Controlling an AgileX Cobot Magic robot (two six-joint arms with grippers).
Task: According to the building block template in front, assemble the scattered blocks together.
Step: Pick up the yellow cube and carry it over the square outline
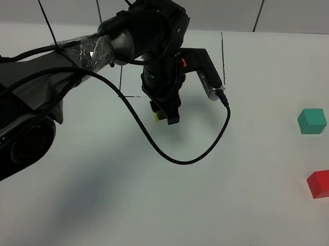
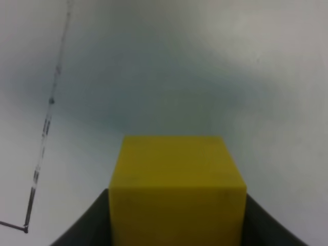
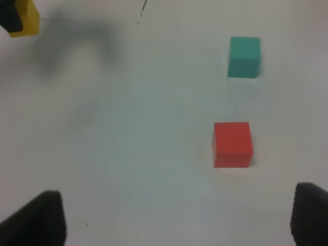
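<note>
Clamping down on the yellow cube, the left gripper is holding it right beside the black frame line. So the first placement looks like it's underway, and nothing is getting joined yet. The teal-green cube and red cube are sitting well away from that frame, apart from each other. The right gripper is hanging off to the side of them, jaws spread wide and empty. The arm is hiding the template cubes. Loads of bare table is lying open out from the frame, though the black cable is sagging near it.
</note>
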